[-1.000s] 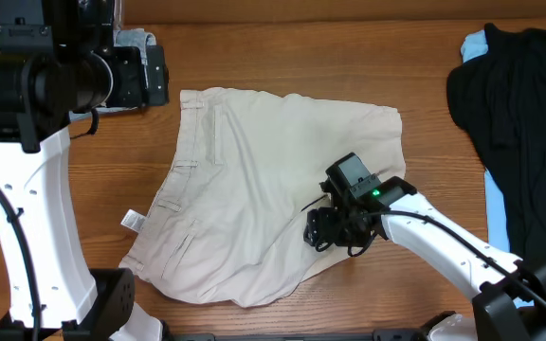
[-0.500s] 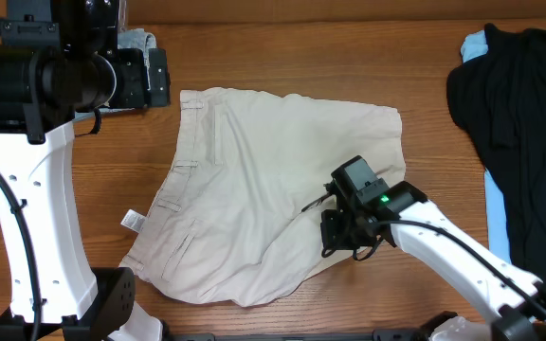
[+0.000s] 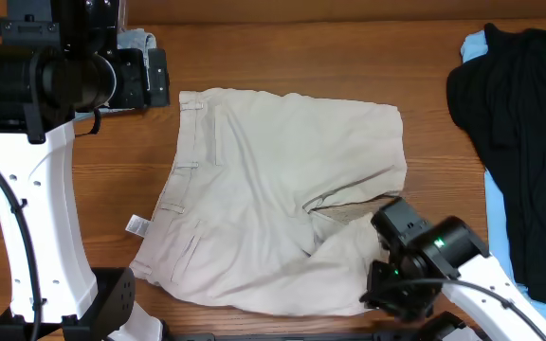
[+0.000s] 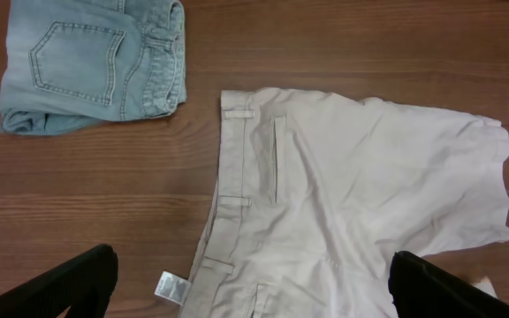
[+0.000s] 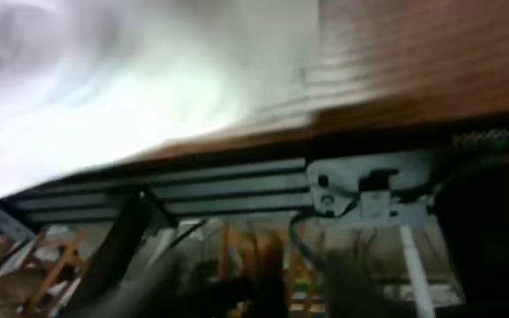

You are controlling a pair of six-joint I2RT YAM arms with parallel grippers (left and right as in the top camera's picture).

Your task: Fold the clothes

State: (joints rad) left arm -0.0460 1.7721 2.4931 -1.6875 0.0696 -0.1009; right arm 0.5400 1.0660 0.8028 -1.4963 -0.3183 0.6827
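Overhead: beige khaki shorts [image 3: 273, 189] on wooden table [image 3: 301, 57]

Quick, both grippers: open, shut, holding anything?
Left gripper: open, holding nothing.
Right gripper: partly open and opening; whether it holds anything cannot be told; its wrist view is blurred, and it sits at the khaki shorts' near edge.

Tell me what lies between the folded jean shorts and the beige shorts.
Only bare table top lies between the jean shorts and the beige shorts; the left wrist view shows it.
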